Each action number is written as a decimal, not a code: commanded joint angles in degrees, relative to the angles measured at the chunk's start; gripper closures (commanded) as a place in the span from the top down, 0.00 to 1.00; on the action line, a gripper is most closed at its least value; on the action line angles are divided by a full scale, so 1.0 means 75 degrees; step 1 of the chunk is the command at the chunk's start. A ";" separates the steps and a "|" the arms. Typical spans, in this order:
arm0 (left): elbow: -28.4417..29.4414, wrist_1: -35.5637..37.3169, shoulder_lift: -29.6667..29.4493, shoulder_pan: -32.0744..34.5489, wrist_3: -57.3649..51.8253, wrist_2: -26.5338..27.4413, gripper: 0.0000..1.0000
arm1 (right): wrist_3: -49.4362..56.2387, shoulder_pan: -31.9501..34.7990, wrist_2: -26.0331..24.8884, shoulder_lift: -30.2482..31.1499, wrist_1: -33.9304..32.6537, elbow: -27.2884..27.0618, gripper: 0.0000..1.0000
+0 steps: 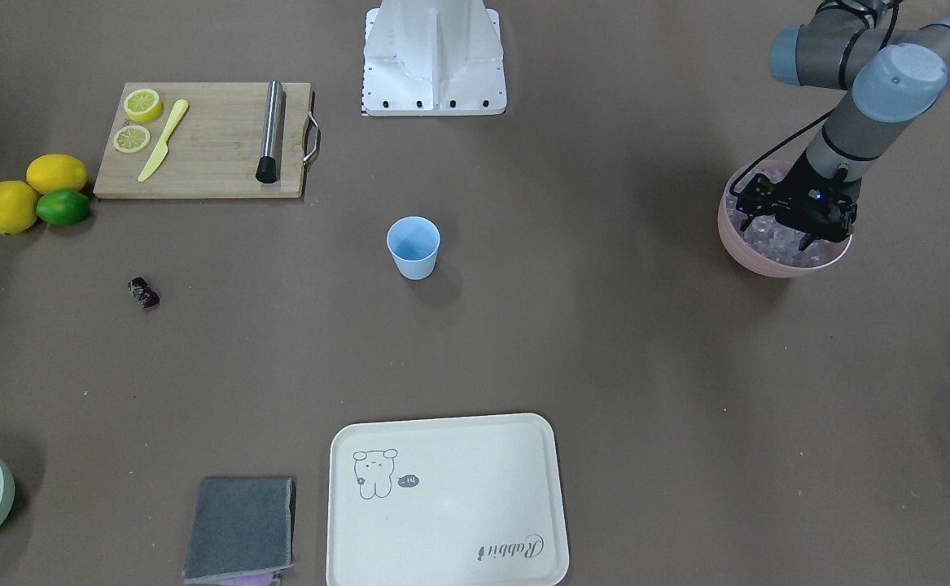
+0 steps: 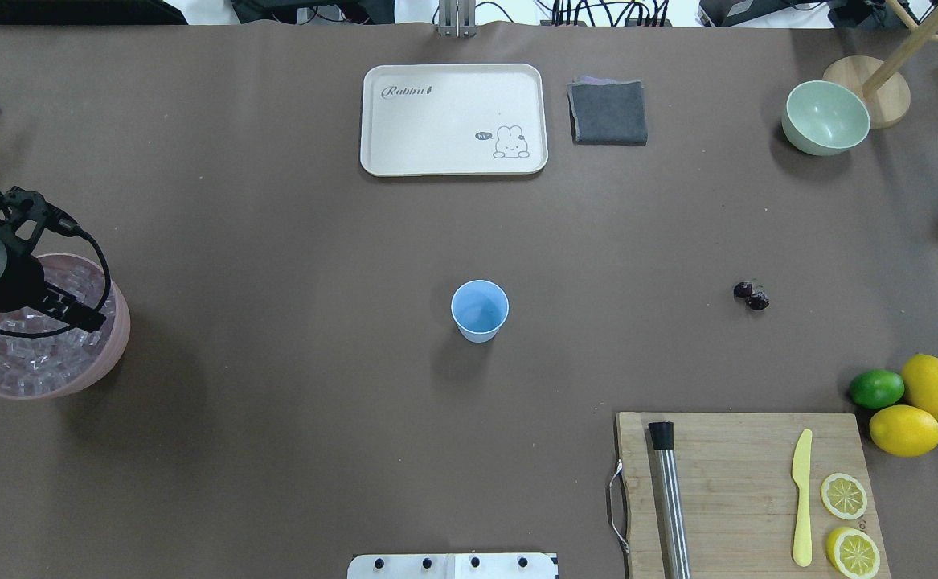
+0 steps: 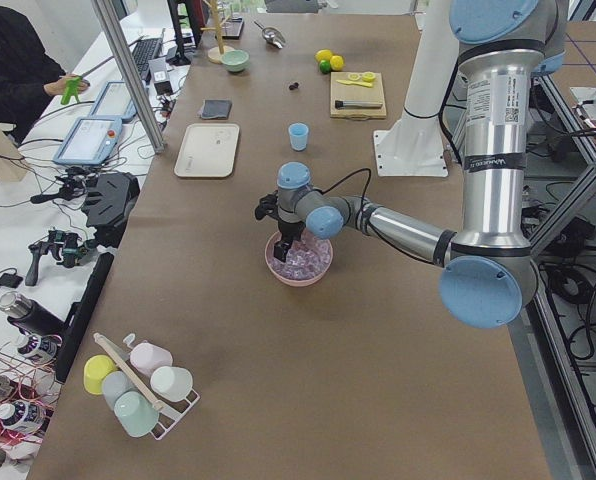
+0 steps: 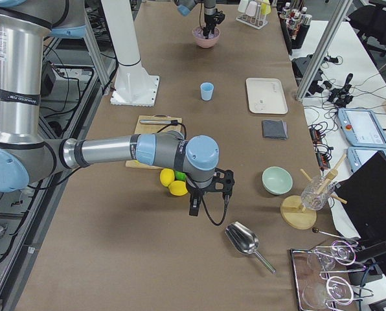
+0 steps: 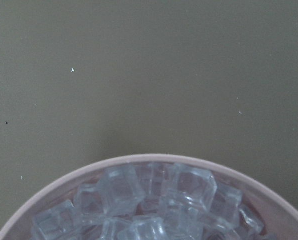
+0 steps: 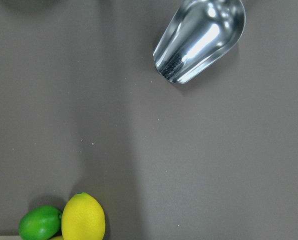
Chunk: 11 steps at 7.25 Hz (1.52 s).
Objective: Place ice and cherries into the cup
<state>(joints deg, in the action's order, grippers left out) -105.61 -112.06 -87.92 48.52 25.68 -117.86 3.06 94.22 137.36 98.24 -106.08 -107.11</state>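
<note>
- Cubes of ice (image 5: 189, 187) lie under the left tool (image 1: 774, 233), whose jaws look spread inside the pink bowl (image 2: 111, 354). They are likely light, hard and slick, so pinch one across its flat faces.
- At the bowl's 3 o'clock stands the cup (image 2: 480, 310), light and tippable, with bare surface (image 2: 292, 322) between.
- At the cup's 3 o'clock lie the cherries (image 2: 751, 295), tiny and probably soft.
- The jaws of the right tool (image 4: 203, 201) are spread wide.

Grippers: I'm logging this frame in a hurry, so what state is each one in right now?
Left gripper: open, fingers apart, down at the ice in the pink bowl.
Right gripper: open, fingers apart, up above the table.
</note>
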 commanded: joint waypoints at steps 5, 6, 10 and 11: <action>-0.0192 0.0011 0.0098 0.0011 0.0021 0.0012 0.12 | -0.0010 0.0070 -0.0010 0.0003 0.0012 -0.0051 1.00; -0.0227 0.0011 0.0110 0.0022 0.0021 0.0000 0.09 | -0.0010 0.0082 -0.0010 0.0003 0.0000 -0.0063 1.00; -0.0333 0.0000 0.0168 0.0116 -0.0003 -0.0023 0.84 | -0.0022 0.0082 -0.0010 -0.0021 0.0000 -0.0063 1.00; -0.0391 0.0000 0.0203 0.0116 0.0032 -0.0023 0.87 | -0.0033 0.0082 -0.0010 -0.0009 0.0000 -0.0109 1.00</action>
<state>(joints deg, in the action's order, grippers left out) -108.06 -112.03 -86.69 49.33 25.68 -118.03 2.88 94.83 137.28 98.14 -106.08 -107.67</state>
